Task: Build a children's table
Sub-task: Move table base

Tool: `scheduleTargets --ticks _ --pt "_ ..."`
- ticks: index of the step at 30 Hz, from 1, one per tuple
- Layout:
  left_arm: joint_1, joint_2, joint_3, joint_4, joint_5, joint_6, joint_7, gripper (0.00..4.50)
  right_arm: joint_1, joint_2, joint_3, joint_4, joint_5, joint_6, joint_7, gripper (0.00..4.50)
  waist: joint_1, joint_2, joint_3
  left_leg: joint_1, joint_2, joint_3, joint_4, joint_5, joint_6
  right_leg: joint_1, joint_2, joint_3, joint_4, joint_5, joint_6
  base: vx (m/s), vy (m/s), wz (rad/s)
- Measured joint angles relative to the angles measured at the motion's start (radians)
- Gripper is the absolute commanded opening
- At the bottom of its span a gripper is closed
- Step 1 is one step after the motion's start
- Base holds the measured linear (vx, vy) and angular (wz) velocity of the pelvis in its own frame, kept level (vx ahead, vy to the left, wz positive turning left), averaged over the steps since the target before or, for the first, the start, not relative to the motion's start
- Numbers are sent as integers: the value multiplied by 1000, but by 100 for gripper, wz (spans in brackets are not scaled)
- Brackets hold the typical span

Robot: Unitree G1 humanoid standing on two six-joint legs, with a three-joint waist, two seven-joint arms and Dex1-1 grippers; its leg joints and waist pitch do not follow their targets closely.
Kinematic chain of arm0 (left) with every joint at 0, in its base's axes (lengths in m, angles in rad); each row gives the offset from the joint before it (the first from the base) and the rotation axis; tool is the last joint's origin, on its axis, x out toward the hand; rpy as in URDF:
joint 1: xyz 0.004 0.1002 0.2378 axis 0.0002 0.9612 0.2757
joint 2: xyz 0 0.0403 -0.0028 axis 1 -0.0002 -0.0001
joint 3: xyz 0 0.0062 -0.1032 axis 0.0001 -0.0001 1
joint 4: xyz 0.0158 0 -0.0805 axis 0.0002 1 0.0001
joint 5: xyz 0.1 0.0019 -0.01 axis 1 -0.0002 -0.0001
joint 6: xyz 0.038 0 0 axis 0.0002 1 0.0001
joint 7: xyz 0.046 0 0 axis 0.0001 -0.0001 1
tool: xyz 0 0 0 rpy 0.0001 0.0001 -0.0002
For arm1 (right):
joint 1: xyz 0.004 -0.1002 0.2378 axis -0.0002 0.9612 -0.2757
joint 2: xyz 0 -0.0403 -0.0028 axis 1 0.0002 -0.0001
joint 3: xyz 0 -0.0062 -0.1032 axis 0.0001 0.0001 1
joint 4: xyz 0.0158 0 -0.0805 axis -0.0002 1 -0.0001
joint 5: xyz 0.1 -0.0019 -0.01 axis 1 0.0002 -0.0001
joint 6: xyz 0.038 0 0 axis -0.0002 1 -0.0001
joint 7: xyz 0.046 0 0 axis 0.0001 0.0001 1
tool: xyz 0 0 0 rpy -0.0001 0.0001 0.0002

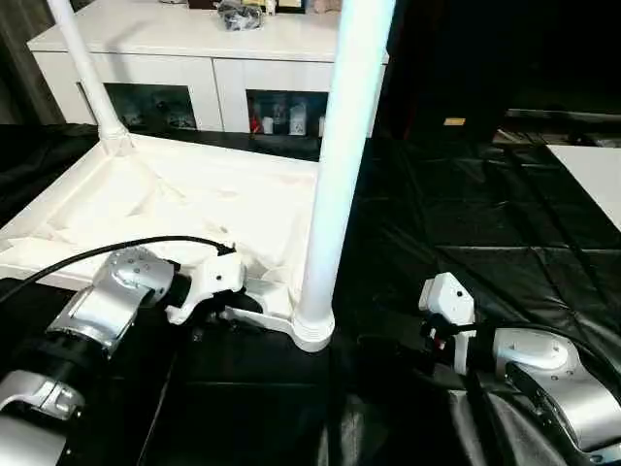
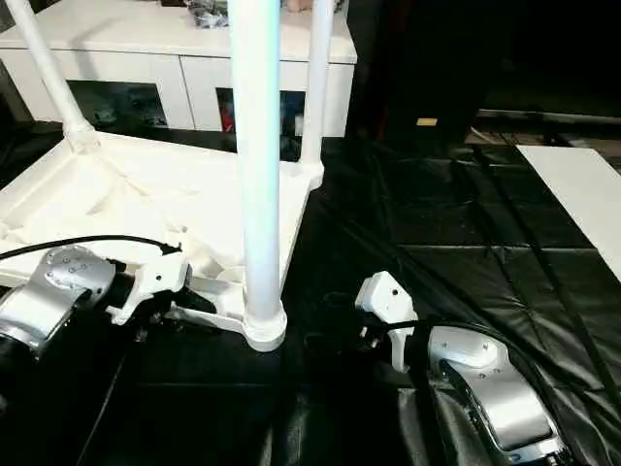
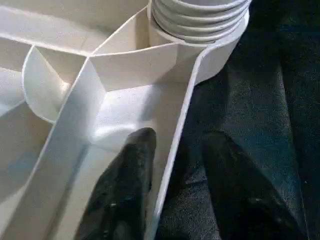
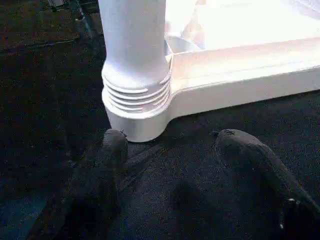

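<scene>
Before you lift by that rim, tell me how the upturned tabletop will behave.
The tabletop looks stiff: ribs brace its underside. Probably light, being thin-walled plastic. Its tall standing legs may make it top-heavy and apt to tip if lifted from one edge.

The left pincer point(image 3: 172, 175) reaches forward low with its silver forearm point(image 1: 102, 301) angled inward, its fingers point(image 3: 127, 185) straddling a thin white wall. The right pincer point(image 4: 175, 165) points inward, jaws spread wide and empty.

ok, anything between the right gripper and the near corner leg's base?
Nothing: bare black floor covering between right gripper and leg base, seen in the right wrist view.
</scene>
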Motion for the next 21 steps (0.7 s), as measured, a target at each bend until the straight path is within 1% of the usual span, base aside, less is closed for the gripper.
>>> scheduleTargets --ticks 1,6,8,12,14,16,19,21 --pt "-5 0 0 6 3 -5 -1 135 0 -1 0 0 0 0 0 317 0 0 0 0 0 0 0 0 0 0 0 0 0 0 0 0 0 0" --pt "-11 2 0 43 12 -36 -12 116 1 -3 2 0 0 0 6 317 -1 0 0 0 0 0 0 0 0 0 0 0 0 0 0 0 0 0" --pt "-19 2 0 58 18 -44 -21 89 7 -3 2 -1 0 0 11 317 -1 0 0 0 0 0 0 0 0 0 0 0 0 0 0 0 0 0" --pt "-34 14 -5 79 32 -67 -34 78 17 -5 4 -1 0 0 15 317 -4 0 0 0 0 0 0 0 0 0 0 0 0 0 0 0 0 0" --pt "-36 17 -6 90 38 -74 -37 47 17 -8 4 -1 0 0 16 317 -5 0 0 1 0 0 0 0 0 0 0 0 0 0 0 0 0 0" --pt "-36 19 -8 94 41 -85 -49 42 16 -9 4 -1 0 -1 16 317 -5 0 0 1 0 0 -1 0 0 0 0 0 0 0 0 0 0 0" --pt "-25 2 5 71 23 -41 -52 14 16 -7 4 -1 0 -1 13 317 -7 1 0 1 0 1 -1 0 0 0 0 0 -1 0 0 0 0 0" --pt "8 -23 15 14 0 8 -43 12 15 5 2 0 -1 -1 -5 317 -6 1 0 0 0 1 -1 0 0 0 0 0 -3 0 -1 0 0 0"
